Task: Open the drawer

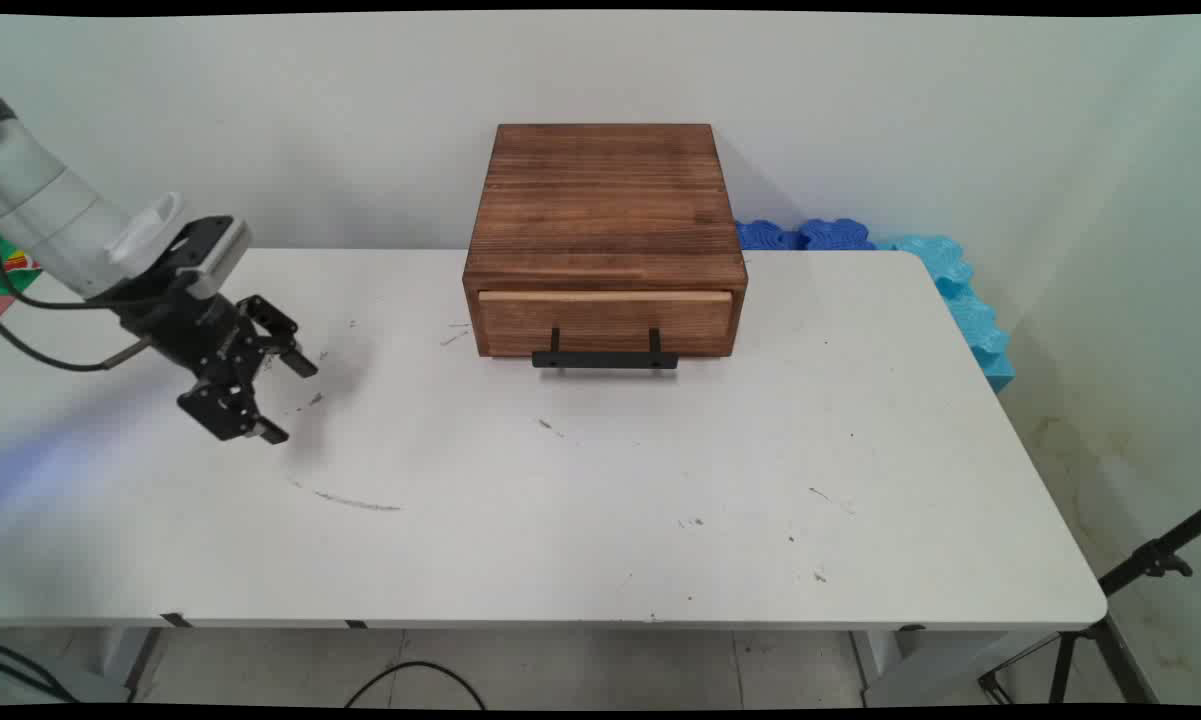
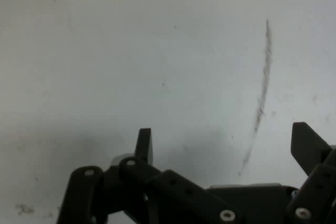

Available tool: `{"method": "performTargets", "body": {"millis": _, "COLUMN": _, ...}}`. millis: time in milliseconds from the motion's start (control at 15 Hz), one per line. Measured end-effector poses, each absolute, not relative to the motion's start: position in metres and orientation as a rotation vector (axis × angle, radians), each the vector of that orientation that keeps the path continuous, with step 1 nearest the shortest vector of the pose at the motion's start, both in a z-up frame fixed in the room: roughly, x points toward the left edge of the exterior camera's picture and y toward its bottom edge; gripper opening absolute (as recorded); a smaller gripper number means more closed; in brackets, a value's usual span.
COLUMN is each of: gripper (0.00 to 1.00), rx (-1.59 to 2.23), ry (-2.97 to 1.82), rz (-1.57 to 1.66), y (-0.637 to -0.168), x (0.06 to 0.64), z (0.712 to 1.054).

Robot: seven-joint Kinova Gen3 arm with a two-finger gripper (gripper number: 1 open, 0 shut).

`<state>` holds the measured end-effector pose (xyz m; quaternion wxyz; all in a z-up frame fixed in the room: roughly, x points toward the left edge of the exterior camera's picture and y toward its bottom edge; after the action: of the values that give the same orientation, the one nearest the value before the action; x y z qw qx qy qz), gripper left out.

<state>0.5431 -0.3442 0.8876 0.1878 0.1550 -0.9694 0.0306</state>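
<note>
Though spread and empty, end effector [image 1: 288, 398] beside brown wooden drawer box [image 1: 605, 240].

Only the wooden drawer box [image 1: 605, 240] at the far middle blocks the table [image 1: 600, 520]; left, right and near sides lie open.

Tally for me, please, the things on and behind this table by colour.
Brown: 1, the wooden drawer box
Black: 2, the drawer handle and the gripper
Blue: 1, the foam stack behind the table
Green, with red and yellow: at least 1, partly hidden at the far left
Total: at least 5
</note>
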Motion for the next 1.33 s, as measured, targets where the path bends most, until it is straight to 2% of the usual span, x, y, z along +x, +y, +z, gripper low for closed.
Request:
{"method": "performTargets", "body": {"millis": 600, "gripper": 1.0, "rx": 0.524, "ry": -2.691, "rz": 0.166, "y": -0.366, "x": 0.49, "z": 0.908}}
{"method": "performTargets", "body": {"millis": 1000, "gripper": 1.0, "rx": 0.584, "ry": -2.649, "rz": 0.229, "y": -0.39, "x": 0.431, "z": 0.924}}
{"method": "performTargets", "body": {"millis": 1333, "gripper": 1.0, "rx": 0.598, "ry": -2.623, "rz": 0.261, "y": -0.407, "x": 0.39, "z": 0.924}}
